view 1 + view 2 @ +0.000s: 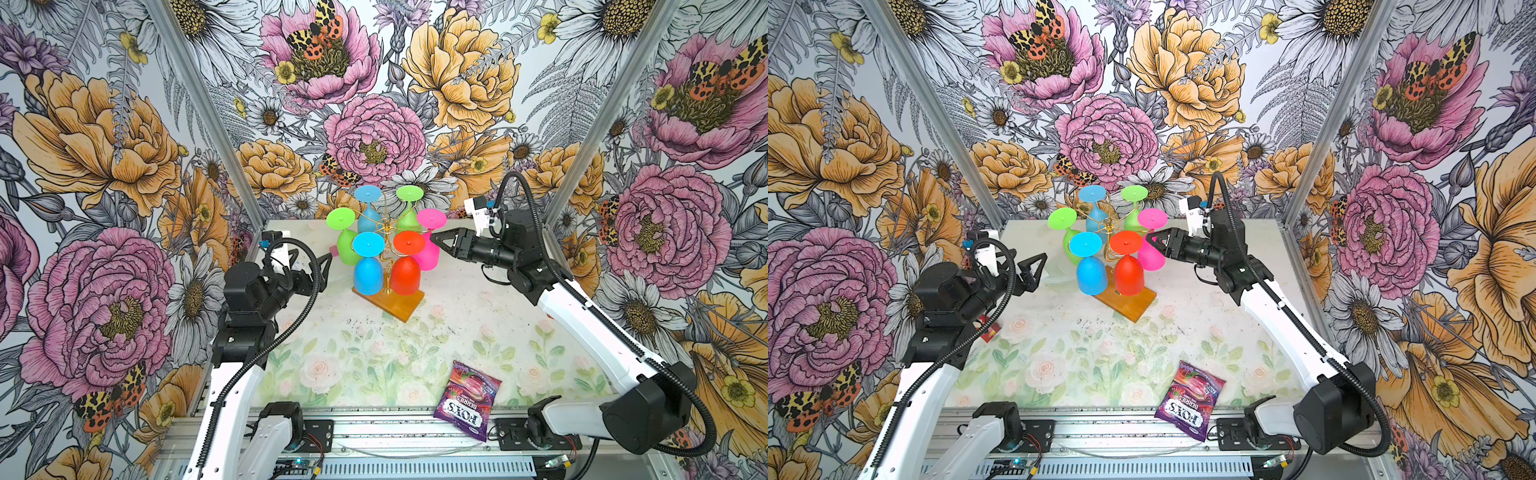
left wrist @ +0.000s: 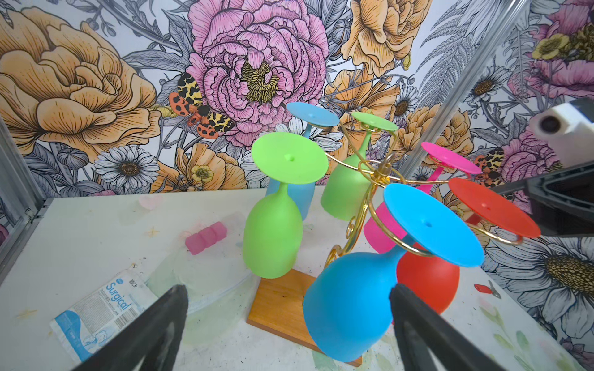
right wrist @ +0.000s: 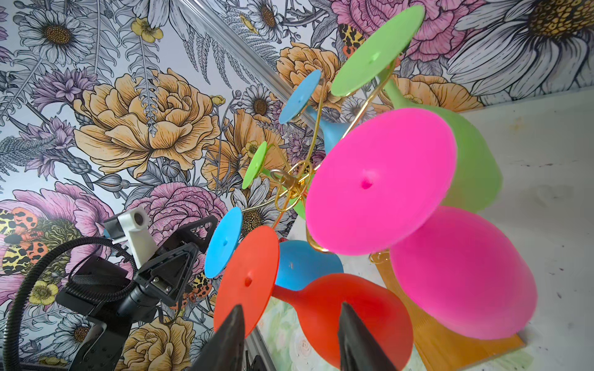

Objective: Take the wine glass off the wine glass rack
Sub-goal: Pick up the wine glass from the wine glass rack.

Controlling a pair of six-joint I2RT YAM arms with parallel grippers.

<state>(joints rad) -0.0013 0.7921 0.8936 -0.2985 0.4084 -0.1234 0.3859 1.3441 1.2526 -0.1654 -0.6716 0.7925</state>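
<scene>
The wine glass rack [image 1: 388, 243], gold wire on a wooden base [image 1: 401, 307], stands mid-table with several coloured wine glasses hanging bowl-down. The red wine glass [image 1: 405, 274] and a pink one [image 1: 428, 255] hang on its right side. My right gripper [image 1: 435, 240] reaches in level from the right, its tip beside the pink glass. In the right wrist view this gripper [image 3: 291, 308] has its jaws apart with nothing clamped, and the red glass [image 3: 353, 308] shows beyond them. My left gripper [image 1: 320, 266] stands wide open left of the rack, facing a green glass [image 2: 347, 302].
A purple candy bag [image 1: 467, 401] lies near the front edge. Left of the rack lie a pink block [image 2: 205, 237], a surgical packet [image 2: 103, 308] and a clear plastic lid [image 2: 205, 289]. Floral walls close the back and both sides.
</scene>
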